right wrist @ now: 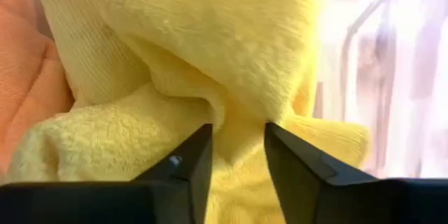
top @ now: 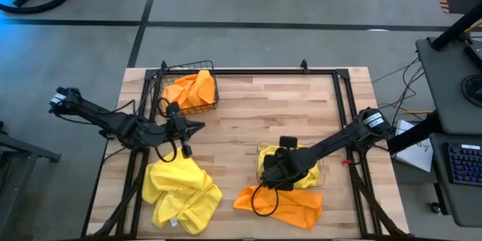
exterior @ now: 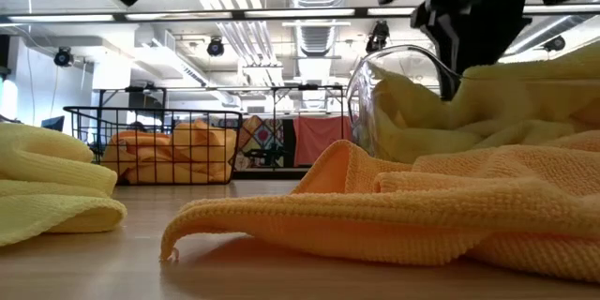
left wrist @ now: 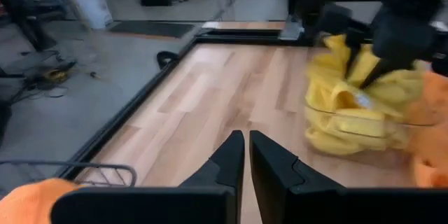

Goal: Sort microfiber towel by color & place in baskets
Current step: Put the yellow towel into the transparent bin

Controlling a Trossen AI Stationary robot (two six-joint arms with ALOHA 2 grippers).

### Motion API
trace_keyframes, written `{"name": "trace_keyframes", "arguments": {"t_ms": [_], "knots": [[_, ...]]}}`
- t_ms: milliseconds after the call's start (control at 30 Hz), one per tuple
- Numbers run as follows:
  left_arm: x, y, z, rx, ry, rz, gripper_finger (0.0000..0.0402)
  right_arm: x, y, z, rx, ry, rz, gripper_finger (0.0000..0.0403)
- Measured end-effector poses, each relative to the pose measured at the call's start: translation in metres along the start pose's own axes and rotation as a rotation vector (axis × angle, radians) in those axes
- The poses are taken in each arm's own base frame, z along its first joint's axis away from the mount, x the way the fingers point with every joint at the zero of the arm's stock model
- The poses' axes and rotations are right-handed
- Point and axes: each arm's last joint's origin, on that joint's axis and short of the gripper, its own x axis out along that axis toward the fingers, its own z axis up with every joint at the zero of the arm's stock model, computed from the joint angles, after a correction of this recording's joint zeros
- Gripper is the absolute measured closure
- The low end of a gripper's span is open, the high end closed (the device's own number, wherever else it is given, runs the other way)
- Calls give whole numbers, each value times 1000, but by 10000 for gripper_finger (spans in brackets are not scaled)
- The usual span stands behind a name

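Both arms are dark, nearly black, built of slim tubular links joined by bulkier rounded joints. Black cables loop loosely beside the left arm (top: 113, 123) near its wrist and curl under the right arm (top: 331, 144) at its gripper end. The right arm's far joint carries a pale, whitish patch. Each gripper's fingers (left wrist: 227, 161) are matte black, flat-sided wedges tapering to narrow tips (right wrist: 192, 157).

orange towels (top: 193, 90) heaped in wire basket (top: 212, 71); yellow towels (top: 297, 172) in clear bin (exterior: 361, 103); loose yellow pile (top: 181, 193); orange pile (top: 290, 205)
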Motion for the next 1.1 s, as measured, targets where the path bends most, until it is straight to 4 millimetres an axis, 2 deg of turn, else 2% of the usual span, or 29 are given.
{"name": "trace_keyframes", "arguments": {"t_ms": [233,433,567,800,967,1100], "knots": [[-1,-14,14,63,184,-313,374,-22,-7,1,19,-1,2,212],[7,-26,17,112,469,-367,332,-46,-15,-1,35,-55,40,180],[13,-36,3,138,676,-332,289,-61,-21,-7,54,-97,68,177],[16,-57,-28,239,867,-292,219,-87,-29,-19,85,-195,114,177],[12,-72,-41,286,924,-290,206,-99,-28,-25,82,-263,126,177],[9,-82,-48,247,988,-309,206,-101,-25,-27,73,-278,115,177]]}}
